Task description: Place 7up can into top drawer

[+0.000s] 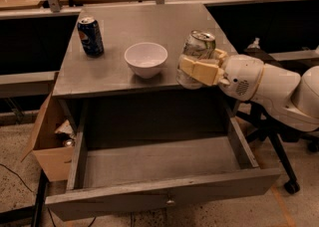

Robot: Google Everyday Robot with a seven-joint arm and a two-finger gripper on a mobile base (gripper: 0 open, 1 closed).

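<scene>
The silvery 7up can (198, 47) is held upright in my gripper (198, 69), whose tan fingers (205, 71) are shut around its lower body. It hangs in the air over the front right edge of the grey cabinet top (144, 32), above the back of the drawer. The top drawer (159, 164) is pulled wide open below, its inside bare, its front panel and small knob (171, 202) nearest the camera. My white arm (269, 89) reaches in from the right.
A white bowl (146, 59) sits at the front middle of the cabinet top. A dark blue Pepsi can (90, 36) stands at the left. A brown cardboard box (47, 144) sits on the floor left of the drawer. A chair base (279, 166) stands at the right.
</scene>
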